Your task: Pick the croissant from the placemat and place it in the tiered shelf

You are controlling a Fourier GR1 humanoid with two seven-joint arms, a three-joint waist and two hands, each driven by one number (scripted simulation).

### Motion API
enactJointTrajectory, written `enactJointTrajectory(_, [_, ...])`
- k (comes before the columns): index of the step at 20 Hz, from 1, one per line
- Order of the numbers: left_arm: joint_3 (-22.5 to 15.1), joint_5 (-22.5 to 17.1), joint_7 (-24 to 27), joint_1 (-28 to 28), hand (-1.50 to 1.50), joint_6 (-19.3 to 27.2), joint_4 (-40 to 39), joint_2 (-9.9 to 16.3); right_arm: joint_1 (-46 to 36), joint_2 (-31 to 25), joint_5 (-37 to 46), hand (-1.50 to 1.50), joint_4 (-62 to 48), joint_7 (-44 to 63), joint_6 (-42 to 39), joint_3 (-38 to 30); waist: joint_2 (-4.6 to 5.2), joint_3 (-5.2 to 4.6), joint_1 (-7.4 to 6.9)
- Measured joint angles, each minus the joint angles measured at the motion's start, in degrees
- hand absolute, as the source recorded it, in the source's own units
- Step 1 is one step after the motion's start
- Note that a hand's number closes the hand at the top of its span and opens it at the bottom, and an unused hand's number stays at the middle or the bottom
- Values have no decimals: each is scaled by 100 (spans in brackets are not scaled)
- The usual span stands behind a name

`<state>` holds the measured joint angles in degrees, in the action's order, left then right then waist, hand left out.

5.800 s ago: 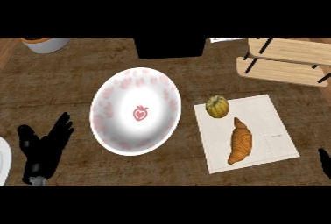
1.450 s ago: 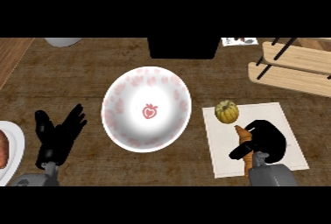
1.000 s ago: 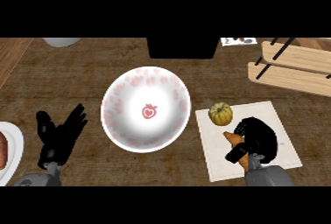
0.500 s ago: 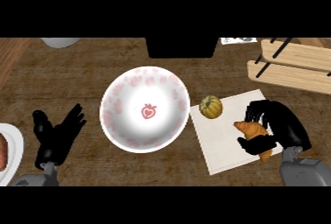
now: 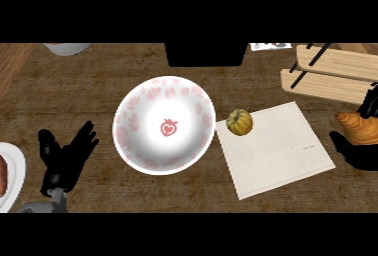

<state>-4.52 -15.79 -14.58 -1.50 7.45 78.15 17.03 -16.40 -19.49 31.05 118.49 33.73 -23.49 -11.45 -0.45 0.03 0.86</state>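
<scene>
So the right hand is way over at the right edge with its black fingers and thumb curled round the croissant, and the croissant is up off the placemat, just past the mat's right side and a bit nearer than the tiered shelf. Only part of that hand shows, the rest runs out of view, but you can see the golden-brown pastry poking out between the dark fingers. The shelf itself sits in the far right corner, light wooden slats with thin black posts, and the croissant isn't in it, it's just below the lower slat as seen from the head. The placemat is a pale, slightly skewed sheet on the brown wooden table, and the only thing on it is a small yellowish pumpkin-looking thing sitting on its far left corner, right beside the big white bowl with the pink pattern and a little strawberry in the middle. The left hand is at the near left, fingers straight and spread, holding nothing, just resting there. At the left edge there's part of a white plate.
</scene>
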Motion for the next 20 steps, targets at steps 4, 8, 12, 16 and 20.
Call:
enactJointTrajectory(4, [57,34,135,-80,0,-86,-130,-26,-816,-467,-562,150,131,766,-464,-648,5,8,-39])
enactJointTrajectory(8, [43,125,83,-148,0,-54,-135,-111,-1559,-999,-904,150,-383,1085,-669,-1114,17,8,-82])
enactJointTrajectory(12, [99,126,27,-149,0,-154,-114,-87,-2235,-1496,-1097,150,-1220,1119,-685,-1439,32,4,-116])
enactJointTrajectory(16, [126,167,48,-137,0,-193,-91,-128,-2766,-1920,-1008,150,-2139,862,-496,-1542,41,3,-148])
enactJointTrajectory(20, [212,162,12,-273,0,-280,-262,-118,-3367,-2429,-910,150,-3246,416,-407,-1523,53,7,-170])
